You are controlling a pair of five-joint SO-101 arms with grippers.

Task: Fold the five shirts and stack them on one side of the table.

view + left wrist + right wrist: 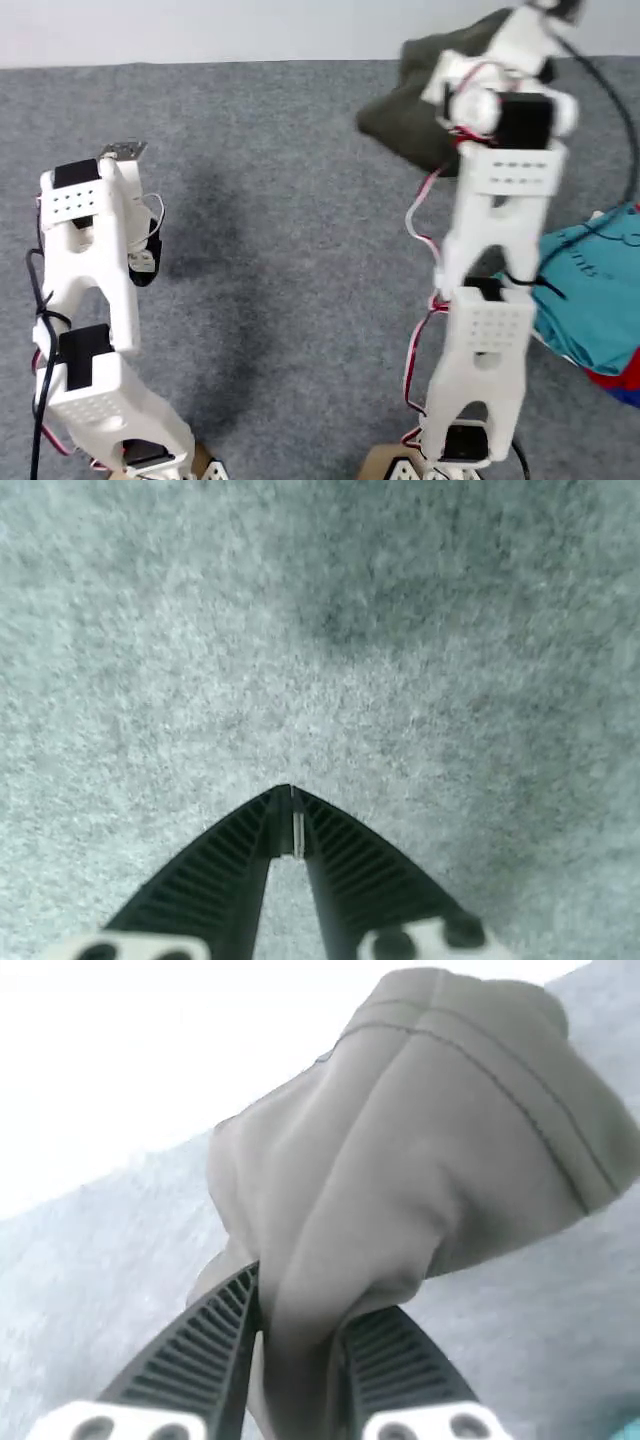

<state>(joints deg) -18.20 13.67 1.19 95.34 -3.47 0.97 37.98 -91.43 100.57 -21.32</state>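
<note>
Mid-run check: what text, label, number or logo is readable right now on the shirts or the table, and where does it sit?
No text is readable in any view.
teal shirt: dark marks on the fabric, too blurred to read.
olive shirt, clamped in the right end effector: plain, only seam stitching.
grey table cover: plain, no marking.

Olive-green shirt (400,115) plain. Teal shirt (590,300) at 3 o'clock, red fabric (625,385) just beside. Tabletop (280,250) mottled grey. Left arm (90,250), right arm (495,250) white; end effector fingers (220,870) black, ribbed.
</note>
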